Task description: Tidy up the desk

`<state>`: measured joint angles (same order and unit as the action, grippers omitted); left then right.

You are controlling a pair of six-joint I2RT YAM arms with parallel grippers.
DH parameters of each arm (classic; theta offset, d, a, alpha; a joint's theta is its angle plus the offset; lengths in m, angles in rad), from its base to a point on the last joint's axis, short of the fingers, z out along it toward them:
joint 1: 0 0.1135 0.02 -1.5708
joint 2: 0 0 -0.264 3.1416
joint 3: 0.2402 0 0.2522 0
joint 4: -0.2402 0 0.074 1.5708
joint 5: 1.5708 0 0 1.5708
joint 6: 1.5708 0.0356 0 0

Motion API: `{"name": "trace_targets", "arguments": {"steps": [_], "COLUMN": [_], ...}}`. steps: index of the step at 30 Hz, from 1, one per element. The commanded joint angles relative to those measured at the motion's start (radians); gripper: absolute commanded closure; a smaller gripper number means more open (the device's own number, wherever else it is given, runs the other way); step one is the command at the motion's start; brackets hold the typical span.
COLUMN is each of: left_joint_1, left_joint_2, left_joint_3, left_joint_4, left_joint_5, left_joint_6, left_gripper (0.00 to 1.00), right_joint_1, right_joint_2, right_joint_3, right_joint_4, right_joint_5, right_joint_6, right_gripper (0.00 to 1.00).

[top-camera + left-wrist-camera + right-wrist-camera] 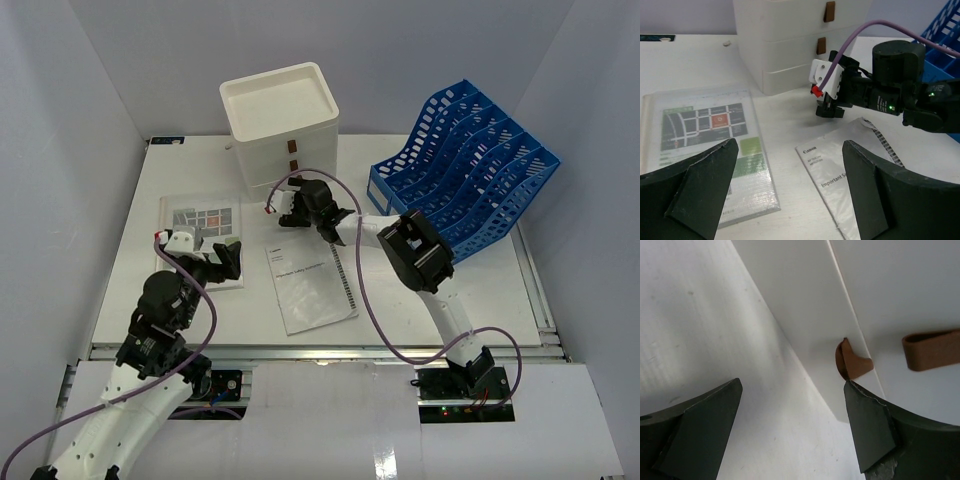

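The desk (480, 290) spans the whole view beneath the arms; the right gripper (792, 385), jaws spread and empty, faces a brown tab (852, 362) on the drawer box (280, 120), probably to pull it; the left gripper (790, 145), likewise spread and empty, hangs over the map sheet (200, 225); the right arm crosses the booklet's (310, 285) far corner, which may hinder lifting it; a blue rack (465, 170) stands far right.

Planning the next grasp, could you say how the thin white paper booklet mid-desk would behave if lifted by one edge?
The thin white paper booklet looks only a few sheets thick, so it would probably sag and feel light. Lying flat on the smooth white desk, it would likely slide when pushed and resist pinching.
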<state>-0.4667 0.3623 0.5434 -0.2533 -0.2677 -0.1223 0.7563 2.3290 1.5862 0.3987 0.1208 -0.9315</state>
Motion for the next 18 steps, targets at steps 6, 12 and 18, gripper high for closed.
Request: {"name": "trace_targets", "arguments": {"steps": [6,12,18], "left_joint_1": [0.003,0.005,0.005], "left_joint_2": [0.214,0.336,0.344], "left_joint_3": [0.016,-0.137,-0.269], "left_joint_4": [-0.006,0.146,0.349], "left_joint_5": [0.372,0.620,0.700], "left_joint_6": [-0.182,-0.566,-0.733], "left_gripper": [0.02,0.02,0.02], "right_joint_1": [-0.102,-0.152,-0.158], "right_joint_2": [-0.372,-0.469,-0.456], "right_joint_3": [-0.050,-0.127,-0.222], "right_joint_4": [-0.450,-0.739,-0.750], "right_joint_5": [-0.494,-0.671,-0.560], "right_joint_6": [0.417,0.518,0.652], "right_gripper": [0.10,0.10,0.10]}}
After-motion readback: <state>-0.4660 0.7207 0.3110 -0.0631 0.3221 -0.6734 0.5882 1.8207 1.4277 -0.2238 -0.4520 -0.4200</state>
